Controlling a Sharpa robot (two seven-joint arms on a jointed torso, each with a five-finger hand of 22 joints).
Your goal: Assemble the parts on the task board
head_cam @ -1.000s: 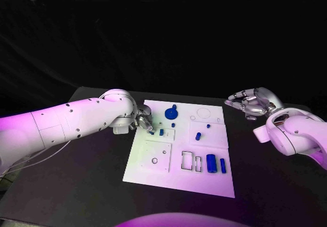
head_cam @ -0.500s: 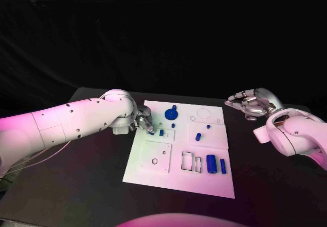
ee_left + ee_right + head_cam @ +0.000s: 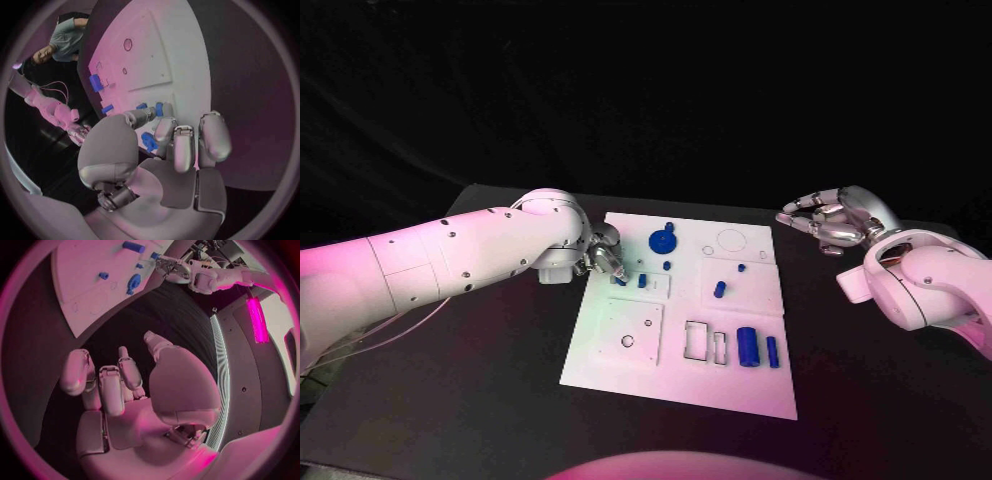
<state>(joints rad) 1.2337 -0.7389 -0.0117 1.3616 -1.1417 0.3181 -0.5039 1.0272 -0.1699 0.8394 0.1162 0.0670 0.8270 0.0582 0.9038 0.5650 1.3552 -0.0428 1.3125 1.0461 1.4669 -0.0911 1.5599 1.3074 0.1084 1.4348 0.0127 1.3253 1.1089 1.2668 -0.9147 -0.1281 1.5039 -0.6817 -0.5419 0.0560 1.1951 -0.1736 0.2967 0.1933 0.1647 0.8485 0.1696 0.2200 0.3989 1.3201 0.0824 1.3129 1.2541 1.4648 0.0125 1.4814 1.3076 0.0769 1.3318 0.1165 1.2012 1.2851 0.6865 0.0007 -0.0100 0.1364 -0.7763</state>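
Left wrist view reveals the left robot hand (image 3: pixel 164 150) pinching a blue part (image 3: pixel 149 141).

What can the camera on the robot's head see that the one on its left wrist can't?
Head view alone: the whole task board. Left wrist view alone: a small blue part close up between the left hand's fingers. Both: the large blue cylinder, the round blue disc, the left hand at the board's edge and the right hand off the board.
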